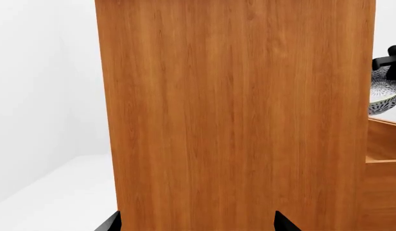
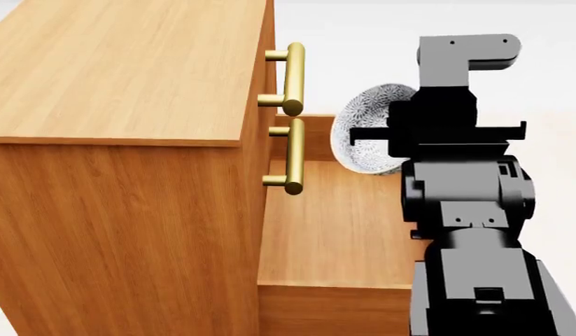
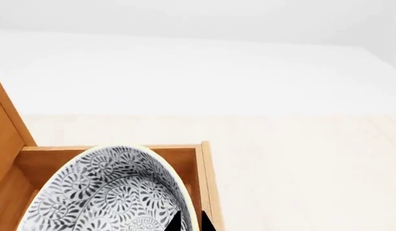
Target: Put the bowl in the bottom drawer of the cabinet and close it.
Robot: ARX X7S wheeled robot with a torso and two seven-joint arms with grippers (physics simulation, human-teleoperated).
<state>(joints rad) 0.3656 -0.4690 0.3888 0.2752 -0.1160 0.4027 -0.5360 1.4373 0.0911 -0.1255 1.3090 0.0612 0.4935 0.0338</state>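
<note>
Now right gripper (image 3: 190, 222) pinches rim of bowl (image 2: 374, 129), tilted on edge above open bottom drawer (image 2: 329, 231), likely so it clears drawer walls on lowering; left gripper (image 1: 196, 224) spread, idle beside cabinet (image 2: 120, 126) side.

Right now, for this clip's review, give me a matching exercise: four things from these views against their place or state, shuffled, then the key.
Things:
1. bowl
2. bottom drawer
3. upper drawer handles
4. left end effector

Place or state:
A. pulled open, nothing resting inside
B. brass, on shut drawers
C. facing the cabinet's plain side panel
D. tilted, pinched at the rim by the right end effector above the drawer

Pairs: 1-D, 2-A, 3-B, 4-C
</note>
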